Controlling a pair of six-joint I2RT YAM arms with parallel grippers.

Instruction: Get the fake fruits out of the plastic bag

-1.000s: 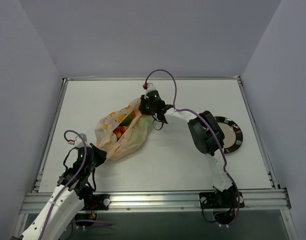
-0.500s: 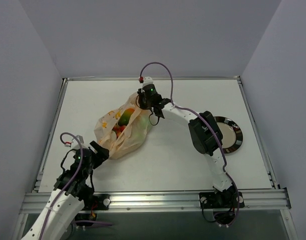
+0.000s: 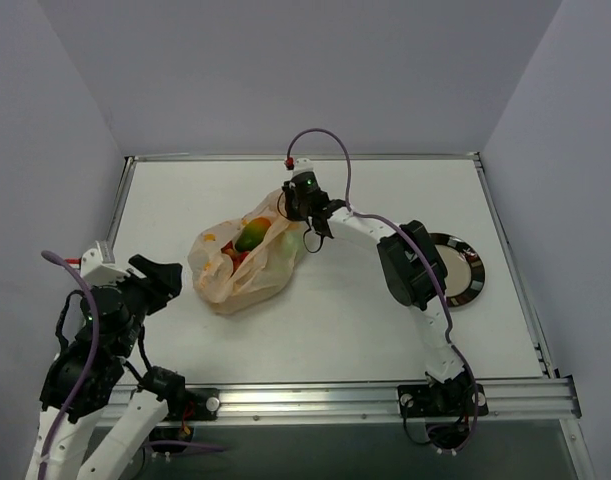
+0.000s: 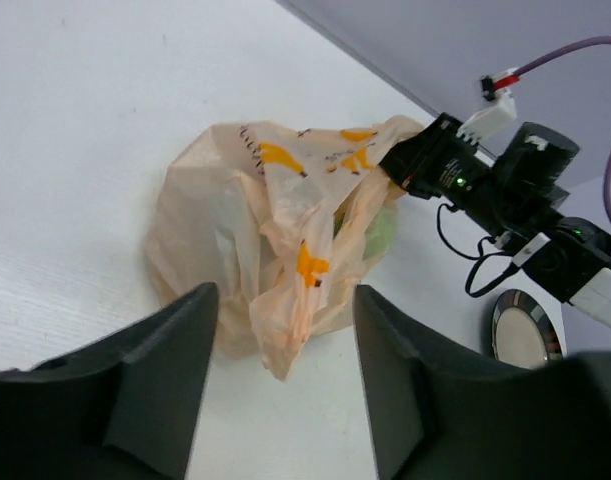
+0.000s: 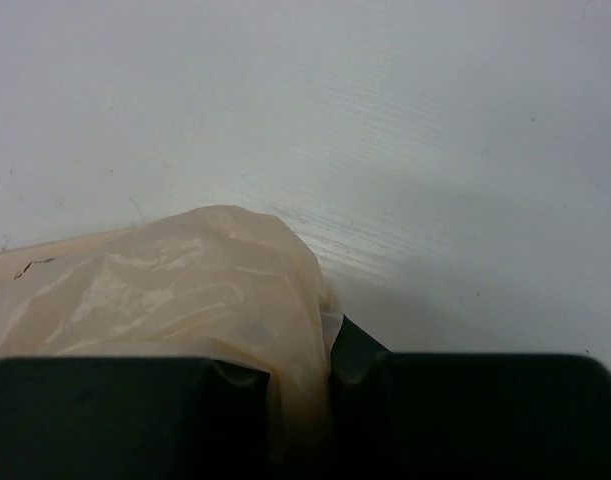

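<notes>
The peach-orange plastic bag point(image 3: 235, 272) lies crumpled left of the table's middle, its mouth gaping upward. Inside it show fake fruits: a yellow-green one point(image 3: 251, 238), a red one point(image 3: 235, 259) and a bit of orange point(image 3: 258, 222). My right gripper point(image 3: 289, 207) is shut on the bag's far edge; the right wrist view shows the film point(image 5: 185, 290) pinched between its fingers point(image 5: 225, 410). My left gripper point(image 3: 171, 280) hangs open, off to the near left of the bag and apart from it. In the left wrist view the bag point(image 4: 245, 240) lies beyond its spread fingers point(image 4: 175, 350).
A pale round plate point(image 3: 472, 272) with a dark rim lies at the table's right side, also seen as the plate point(image 4: 525, 335) in the left wrist view. The right arm point(image 3: 410, 262) reaches across the middle. Grey walls enclose the white table point(image 3: 385, 330).
My left gripper let go of the bag's near corner, opened and rose well above the table. The bag slumped and its mouth opened wider. The right gripper kept its hold.
</notes>
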